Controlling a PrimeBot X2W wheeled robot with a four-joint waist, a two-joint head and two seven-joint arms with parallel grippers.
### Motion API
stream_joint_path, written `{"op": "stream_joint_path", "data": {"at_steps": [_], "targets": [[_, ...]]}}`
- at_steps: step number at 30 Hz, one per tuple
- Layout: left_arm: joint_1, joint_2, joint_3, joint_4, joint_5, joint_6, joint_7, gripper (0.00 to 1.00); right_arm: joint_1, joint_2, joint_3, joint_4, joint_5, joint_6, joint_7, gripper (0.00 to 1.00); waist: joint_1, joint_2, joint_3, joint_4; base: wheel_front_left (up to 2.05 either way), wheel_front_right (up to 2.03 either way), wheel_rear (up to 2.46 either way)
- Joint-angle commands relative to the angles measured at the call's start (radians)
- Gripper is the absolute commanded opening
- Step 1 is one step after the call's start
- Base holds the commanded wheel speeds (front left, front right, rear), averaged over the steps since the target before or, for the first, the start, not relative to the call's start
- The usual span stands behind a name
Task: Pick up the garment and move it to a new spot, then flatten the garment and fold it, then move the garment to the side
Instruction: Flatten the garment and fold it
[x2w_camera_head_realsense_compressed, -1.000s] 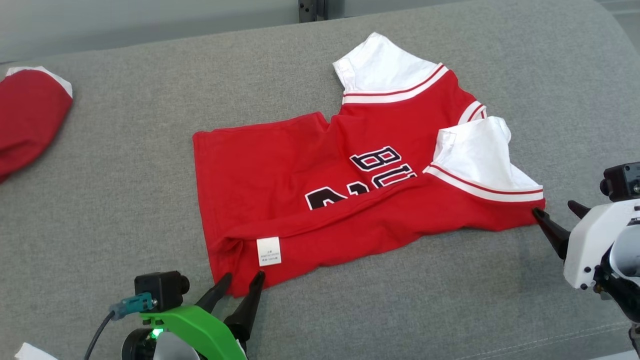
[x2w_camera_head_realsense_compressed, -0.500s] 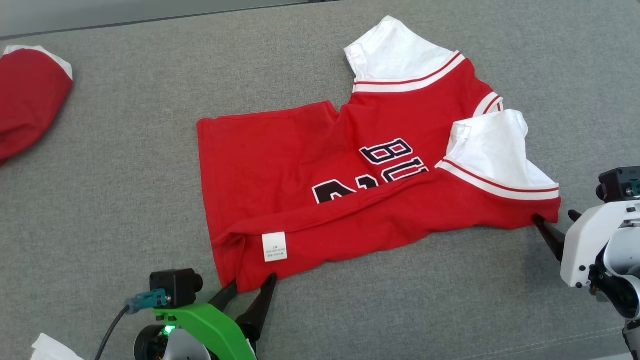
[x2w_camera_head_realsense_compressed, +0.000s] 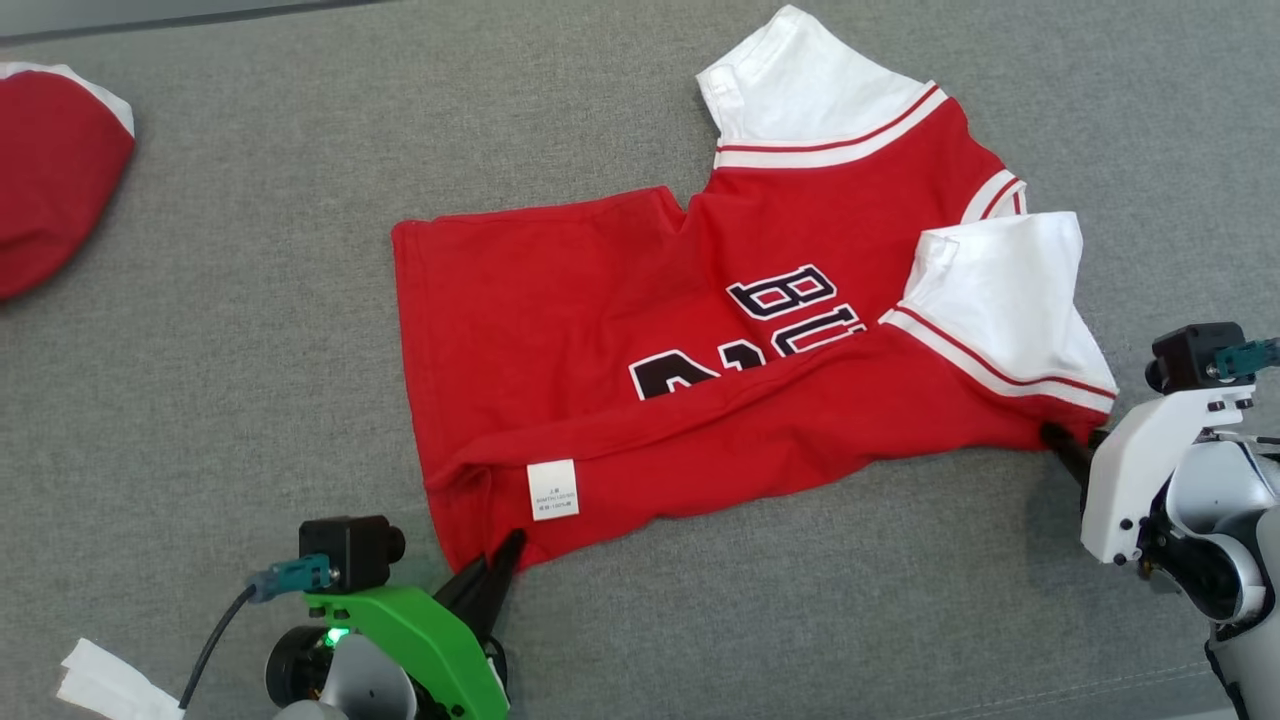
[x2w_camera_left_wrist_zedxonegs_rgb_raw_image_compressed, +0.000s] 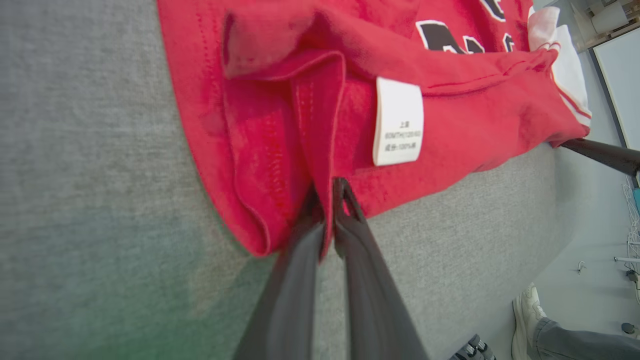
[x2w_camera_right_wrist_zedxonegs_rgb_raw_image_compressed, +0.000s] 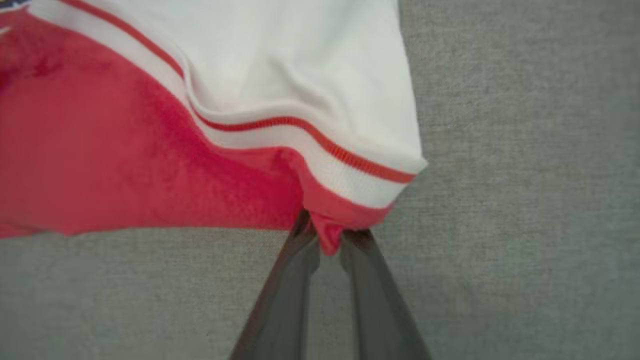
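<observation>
The garment (x2w_camera_head_realsense_compressed: 640, 330) is a red shirt with white sleeves and black lettering, lying partly folded on the grey cushion. My left gripper (x2w_camera_head_realsense_compressed: 500, 560) is shut on its near hem corner, just below the white care label (x2w_camera_head_realsense_compressed: 553, 490). In the left wrist view the dark fingers (x2w_camera_left_wrist_zedxonegs_rgb_raw_image_compressed: 350, 235) pinch the red hem (x2w_camera_left_wrist_zedxonegs_rgb_raw_image_compressed: 280, 165) between them. My right gripper (x2w_camera_head_realsense_compressed: 1062, 443) is shut on the red corner under the near white sleeve (x2w_camera_head_realsense_compressed: 1000, 300). The right wrist view shows its fingers (x2w_camera_right_wrist_zedxonegs_rgb_raw_image_compressed: 295, 260) pinching a tuck of red cloth (x2w_camera_right_wrist_zedxonegs_rgb_raw_image_compressed: 327, 235) below the striped sleeve band (x2w_camera_right_wrist_zedxonegs_rgb_raw_image_compressed: 350, 172).
Another red garment (x2w_camera_head_realsense_compressed: 50, 170) with white trim lies at the far left of the grey cushion (x2w_camera_head_realsense_compressed: 220, 340). A scrap of white paper (x2w_camera_head_realsense_compressed: 105, 685) sits at the lower left. A person's shoe (x2w_camera_left_wrist_zedxonegs_rgb_raw_image_compressed: 525, 312) stands on the floor beyond the cushion's edge in the left wrist view.
Both grippers went from open to shut, each pinching a near corner of the garment. The head camera tilted down, shifting the whole picture.
</observation>
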Motion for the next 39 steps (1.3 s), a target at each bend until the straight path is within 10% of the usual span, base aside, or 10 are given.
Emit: {"op": "stream_joint_path", "data": {"at_steps": [1, 14, 21, 22, 23, 24, 39], "targets": [[0.002, 0.016, 0.011, 0.006, -0.008, -0.001, -0.005, 0.0, 0.004, -0.011, -0.001, 0.008, 0.018, 0.0, -0.004, 0.0, 0.0, 0.0, -0.017, 0.003, 0.0, 0.0, 0.0], [0.197, 0.143, 0.052, -0.207, -0.063, 0.027, 0.03, 0.0, 0.169, -0.218, -0.003, -0.127, 0.215, 0.0, 0.097, 0.0, 0.0, 0.0, -0.114, -0.019, 0.0, 0.0, 0.0], [0.313, 0.108, 0.026, -0.203, -0.074, 0.065, -0.006, 0.0, 0.286, -0.237, -0.037, -0.126, 0.205, -0.001, 0.077, 0.0, 0.0, 0.0, -0.099, -0.019, 0.0, 0.0, 0.0], [0.319, 0.096, 0.024, -0.195, -0.079, 0.066, -0.014, 0.17, 0.29, -0.229, -0.041, -0.119, 0.191, -0.001, 0.063, 0.31, 0.0, 0.0, -0.096, -0.017, 0.0, 0.0, 0.0], [0.322, 0.088, 0.02, -0.185, -0.081, 0.07, -0.018, 0.53, 0.291, -0.221, -0.043, -0.112, 0.179, -0.001, 0.05, 1.0, 0.0, 0.0, -0.094, -0.015, 0.0, 0.0, 0.0], [0.321, 0.082, 0.014, -0.174, -0.072, 0.073, -0.023, 1.0, 0.291, -0.214, -0.043, -0.106, 0.17, -0.001, 0.041, 1.0, 0.0, 0.0, -0.094, -0.013, 0.0, 0.0, 0.0], [0.028, 0.225, 0.103, -0.366, 0.064, 0.104, 0.072, 1.0, -0.018, -0.237, -0.114, -0.315, 0.138, 0.0, 0.133, 1.0, 0.0, 0.0, 0.025, 0.024, 0.0, 0.0, 0.0]]}}
